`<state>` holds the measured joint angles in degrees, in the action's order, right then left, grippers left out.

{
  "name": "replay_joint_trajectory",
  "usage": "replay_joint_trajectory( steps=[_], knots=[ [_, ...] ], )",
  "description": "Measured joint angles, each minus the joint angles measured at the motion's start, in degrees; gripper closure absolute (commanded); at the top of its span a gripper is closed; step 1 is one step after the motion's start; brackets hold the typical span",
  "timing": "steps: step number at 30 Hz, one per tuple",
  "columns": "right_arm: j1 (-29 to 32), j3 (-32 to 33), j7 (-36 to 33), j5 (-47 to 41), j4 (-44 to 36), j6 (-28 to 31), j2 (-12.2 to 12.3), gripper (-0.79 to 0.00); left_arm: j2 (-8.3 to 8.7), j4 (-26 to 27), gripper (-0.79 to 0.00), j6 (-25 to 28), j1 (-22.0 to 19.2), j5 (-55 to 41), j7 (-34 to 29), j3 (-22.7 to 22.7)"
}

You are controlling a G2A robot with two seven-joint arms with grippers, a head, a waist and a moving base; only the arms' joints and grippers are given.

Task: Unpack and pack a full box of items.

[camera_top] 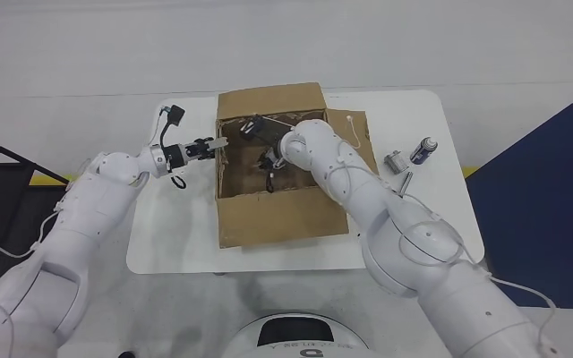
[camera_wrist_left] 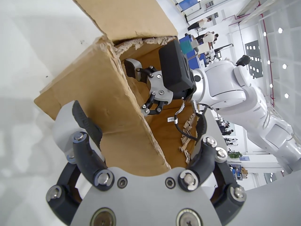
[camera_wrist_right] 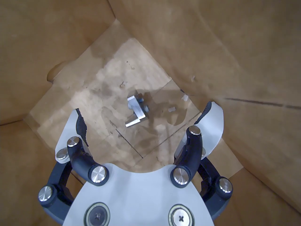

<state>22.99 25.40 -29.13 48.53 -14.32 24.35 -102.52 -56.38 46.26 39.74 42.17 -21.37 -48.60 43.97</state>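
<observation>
The right gripper [camera_wrist_right: 144,115] hangs open over a small silver metal bracket [camera_wrist_right: 135,109] in the brown cardboard box [camera_wrist_right: 211,36]. Unpacking likely continues: descend, pinch.

The metal piece [camera_wrist_right: 135,112] on the box [camera_wrist_right: 211,24] floor (pale, angular) is a small L-shaped bracket.

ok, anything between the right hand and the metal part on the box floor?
Nothing visible. The open right hand hangs inside the cardboard box above the metal bracket, which lies alone on the bare floor; only small scraps lie beside it.
</observation>
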Motion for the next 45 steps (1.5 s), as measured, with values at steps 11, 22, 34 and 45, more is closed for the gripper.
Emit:
replay_joint_trajectory(
  steps=[11, 22, 34, 45],
  knots=[
    [0.79, 1.47, -2.98, -0.55, 0.24, 2.14, 1.01, -0.317, -1.17, 0.08, -0.785, 0.36, -0.19, -0.49, -1.70, 0.51],
    [1.73, 1.54, -6.06, 0.66, -0.58, -1.56, 0.30, -0.006, -1.46, -1.01, -0.785, 1.23, 0.55, -0.66, -1.72, 2.47],
    [1.63, 2.77, -1.85, 1.49, -1.57, -2.32, 0.76, 0.000, -1.00, -1.68, -0.785, 2.72, 1.13, -1.25, -1.72, 6.02],
    [3.53, 6.32, 4.19, 2.31, -8.18, 4.19, 5.54, 0.000, -0.64, -1.28, -0.785, 2.81, 1.99, -2.25, -3.21, 8.68]
  ],
)
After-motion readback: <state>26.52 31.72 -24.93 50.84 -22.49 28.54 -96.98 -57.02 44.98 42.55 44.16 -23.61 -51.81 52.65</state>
